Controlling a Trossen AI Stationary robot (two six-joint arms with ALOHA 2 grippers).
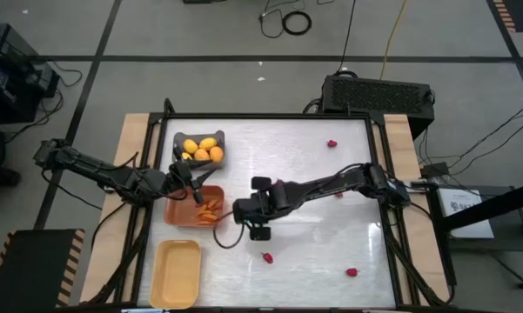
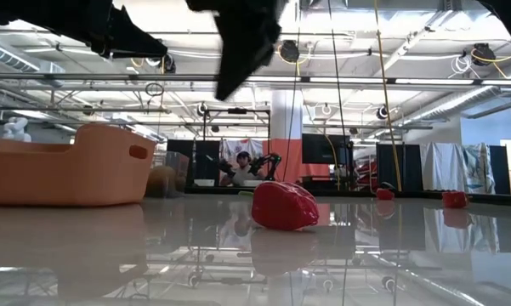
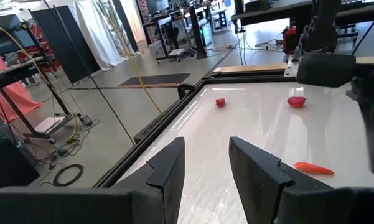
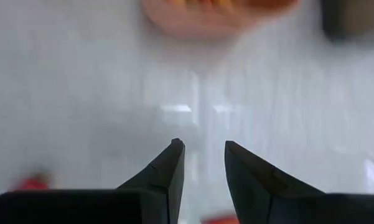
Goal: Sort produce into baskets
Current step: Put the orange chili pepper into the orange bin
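Observation:
Three baskets stand at the table's left. The grey one holds yellow-orange lemons, the orange one holds carrots, and the pale yellow one stands near the front edge. Red strawberries lie scattered on the white table. One carrot lies on the table in the left wrist view. My left gripper hangs open over the far edge of the orange basket, holding nothing. My right gripper is open and slants down just right of the orange basket, raised above the table and holding nothing.
The table has a raised black frame on its left and right sides. The low view shows the orange basket at the left and a strawberry close in front. Bare white table lies to the right of the baskets.

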